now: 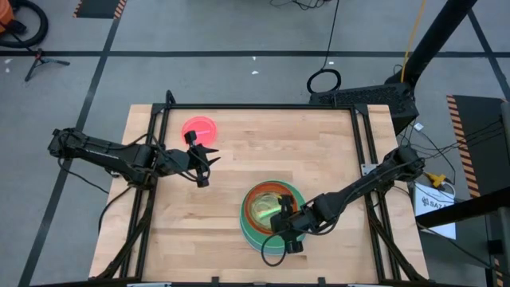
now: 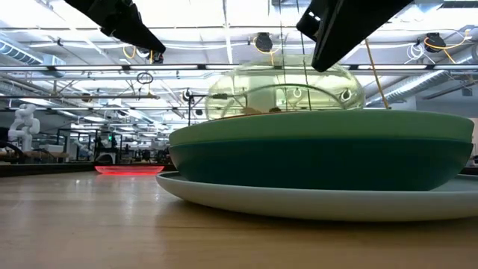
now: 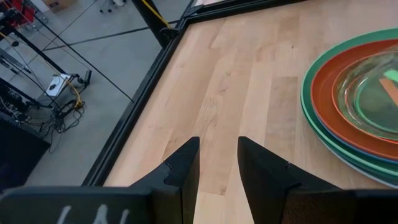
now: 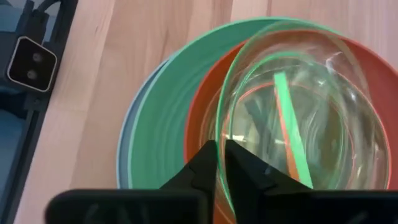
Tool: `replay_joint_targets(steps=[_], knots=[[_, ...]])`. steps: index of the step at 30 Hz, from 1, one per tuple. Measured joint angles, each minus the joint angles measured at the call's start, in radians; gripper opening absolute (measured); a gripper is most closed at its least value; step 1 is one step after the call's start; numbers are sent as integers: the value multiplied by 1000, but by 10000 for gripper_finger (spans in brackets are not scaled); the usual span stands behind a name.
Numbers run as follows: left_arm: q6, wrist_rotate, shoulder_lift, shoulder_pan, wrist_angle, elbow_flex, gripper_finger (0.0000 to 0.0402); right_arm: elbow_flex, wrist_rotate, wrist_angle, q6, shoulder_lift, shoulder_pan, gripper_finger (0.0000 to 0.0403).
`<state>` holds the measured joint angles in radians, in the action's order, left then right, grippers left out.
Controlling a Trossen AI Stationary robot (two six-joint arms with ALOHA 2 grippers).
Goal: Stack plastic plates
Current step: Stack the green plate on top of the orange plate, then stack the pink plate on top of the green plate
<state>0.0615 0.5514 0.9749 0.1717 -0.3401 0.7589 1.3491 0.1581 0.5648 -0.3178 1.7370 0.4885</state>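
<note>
A stack of plates stands right of the table's middle, near the front edge: light blue at the bottom, then dark green, light green and red-orange, with small translucent plates inside. My right gripper hovers over the stack's near side, shut on a translucent lime plate. That plate stands tilted like a dome above the stack. A translucent pink plate lies flat on the table's far left. My left gripper hangs open just in front of it, touching nothing. My right gripper pinches the lime plate's rim between its two fingers, coming from above on the stack's near-right side. The held side of the rim is raised, so the plate sits tilted. Its opposite side stays low on the plates beneath.
Bare wood lies between the pink plate and the stack. A black metal frame borders the table's left, right and far sides. Cables and a box sit beyond the right edge.
</note>
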Motion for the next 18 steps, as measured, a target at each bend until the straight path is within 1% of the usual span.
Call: replay_joint_targets(steps=[7,11,14,18], knots=[[-10,0,0,0,0,0,115,0,2,13,-61,0,-2,91],[-18,0,0,0,0,0,115,0,2,26,-65,0,-3,119],[-23,0,0,0,-1,0,115,0,2,55,-79,0,-5,129],[-44,0,0,0,-2,0,115,0,3,107,-81,-2,-12,129]])
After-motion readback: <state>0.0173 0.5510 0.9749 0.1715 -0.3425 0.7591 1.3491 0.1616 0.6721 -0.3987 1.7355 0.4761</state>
